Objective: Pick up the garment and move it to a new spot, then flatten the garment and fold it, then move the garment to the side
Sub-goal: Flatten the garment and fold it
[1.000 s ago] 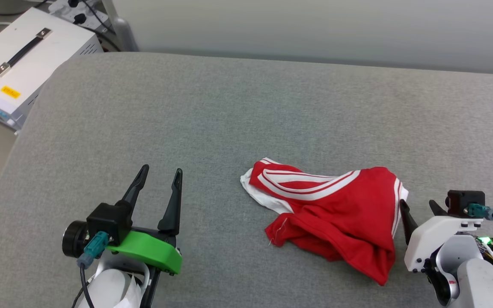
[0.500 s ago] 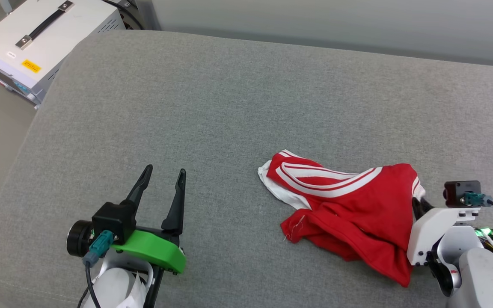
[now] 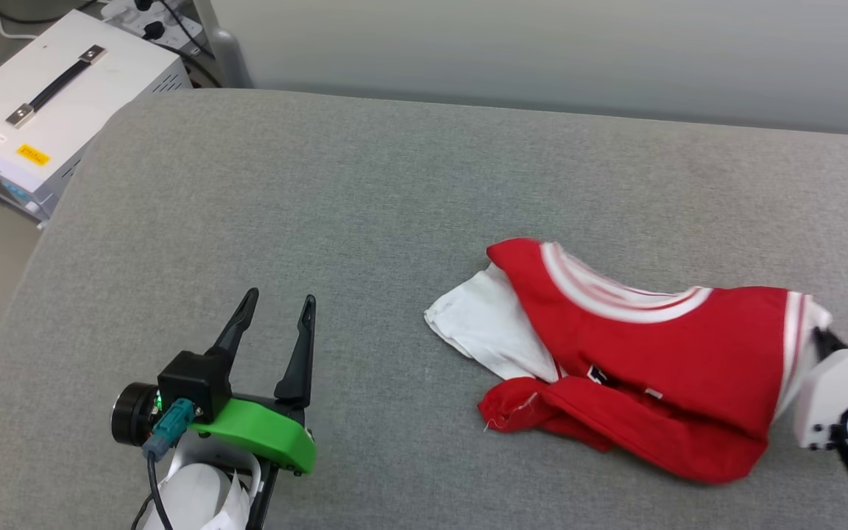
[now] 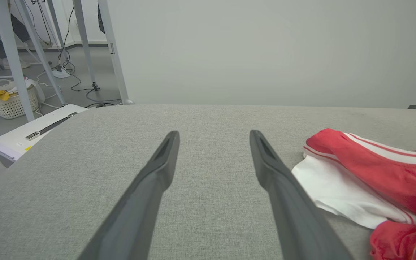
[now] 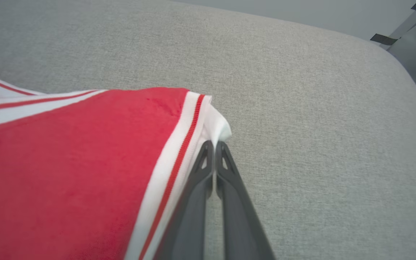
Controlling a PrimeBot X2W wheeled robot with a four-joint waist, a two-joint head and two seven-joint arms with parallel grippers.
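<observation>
The garment (image 3: 659,353), a red jersey with white sleeves and striped trim, lies crumpled at the right of the grey padded surface (image 3: 394,184). Its right end is lifted and stretched toward my right gripper (image 3: 821,340). In the right wrist view that gripper (image 5: 214,144) is shut on the garment (image 5: 67,162), pinching the white sleeve edge beside the striped trim. My left gripper (image 3: 277,309) hovers open at the lower left, well clear of the cloth. Its fingers (image 4: 161,169) stand apart in the left wrist view, with the garment (image 4: 367,173) to their right.
A white case with a black handle (image 3: 56,88) stands off the surface's far left corner, cables behind it. A pale wall runs along the back. The surface's rounded right edge (image 5: 406,72) is near my right gripper. A laundry basket (image 4: 9,103) sits on the floor.
My right gripper has closed on the garment's white sleeve edge and pulled it to the right and up, stretching the cloth out. The head camera shifted. The left gripper stayed put.
</observation>
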